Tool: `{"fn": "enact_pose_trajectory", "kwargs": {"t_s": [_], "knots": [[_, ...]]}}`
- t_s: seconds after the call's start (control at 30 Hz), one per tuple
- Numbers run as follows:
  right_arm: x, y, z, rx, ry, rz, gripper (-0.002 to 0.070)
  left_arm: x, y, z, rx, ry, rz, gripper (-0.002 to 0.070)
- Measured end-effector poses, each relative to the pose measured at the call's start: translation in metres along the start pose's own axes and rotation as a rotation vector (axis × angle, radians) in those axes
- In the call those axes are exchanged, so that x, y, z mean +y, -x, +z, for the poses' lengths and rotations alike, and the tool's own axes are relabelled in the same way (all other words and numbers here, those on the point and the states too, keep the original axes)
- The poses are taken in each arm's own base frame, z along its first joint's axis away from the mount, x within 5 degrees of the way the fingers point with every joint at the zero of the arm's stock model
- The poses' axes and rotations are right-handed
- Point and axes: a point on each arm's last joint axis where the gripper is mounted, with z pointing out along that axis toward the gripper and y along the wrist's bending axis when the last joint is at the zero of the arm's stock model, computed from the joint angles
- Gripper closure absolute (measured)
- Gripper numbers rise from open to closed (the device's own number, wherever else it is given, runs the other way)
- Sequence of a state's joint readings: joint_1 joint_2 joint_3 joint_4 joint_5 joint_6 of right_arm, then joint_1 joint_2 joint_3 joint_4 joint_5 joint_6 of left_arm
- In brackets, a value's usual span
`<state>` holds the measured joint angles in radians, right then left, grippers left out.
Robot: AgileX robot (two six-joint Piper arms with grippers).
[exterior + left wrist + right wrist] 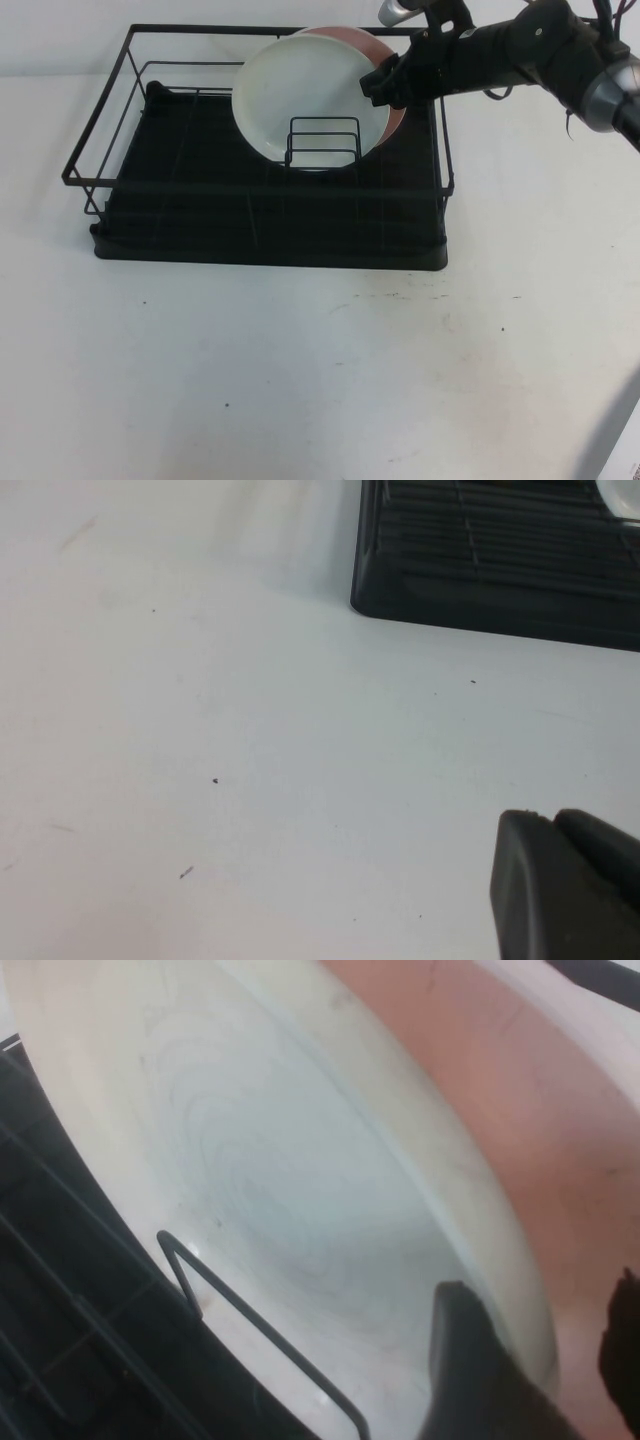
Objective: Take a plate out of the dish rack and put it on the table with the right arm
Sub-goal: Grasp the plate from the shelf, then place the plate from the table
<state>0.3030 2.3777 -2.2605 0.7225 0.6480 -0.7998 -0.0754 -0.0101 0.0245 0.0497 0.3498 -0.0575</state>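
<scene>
glossy plate, black wire dish rack, matt speckled table.

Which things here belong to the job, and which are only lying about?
Job:
- plate, upright in the rack
- rack
- table
- right gripper, at the plate's rim, a jaw on each side

Not job:
- pink plate, behind the white one
- left gripper, off to the side, away from the rack
</scene>
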Motion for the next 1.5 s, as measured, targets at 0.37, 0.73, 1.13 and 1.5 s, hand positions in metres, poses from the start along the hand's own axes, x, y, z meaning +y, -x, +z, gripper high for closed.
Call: {"fn": "enact_pose_trajectory", "kwargs": {"t_s": [0.37,0.73,1.13,1.5], "knots": [[0.001,0.001,0.001,-0.011,-0.006,-0.001,0.0443,0.0,0.0,0.0,0.0,0.0,0.0,0.0679],[0.001,0.001,0.001,-0.01,-0.019,-0.033,0.0623,0.0,0.0,0.0,0.0,0.0,0.0,0.0679],[0.008,0.035,-0.033,-0.07,-0.029,-0.059,0.0641,0.0,0.0,0.0,0.0,0.0,0.0,0.0679],[0.028,0.075,-0.108,0.017,-0.057,-0.043,0.0645,0.0,0.0,0.0,0.0,0.0,0.0,0.0679]]}}
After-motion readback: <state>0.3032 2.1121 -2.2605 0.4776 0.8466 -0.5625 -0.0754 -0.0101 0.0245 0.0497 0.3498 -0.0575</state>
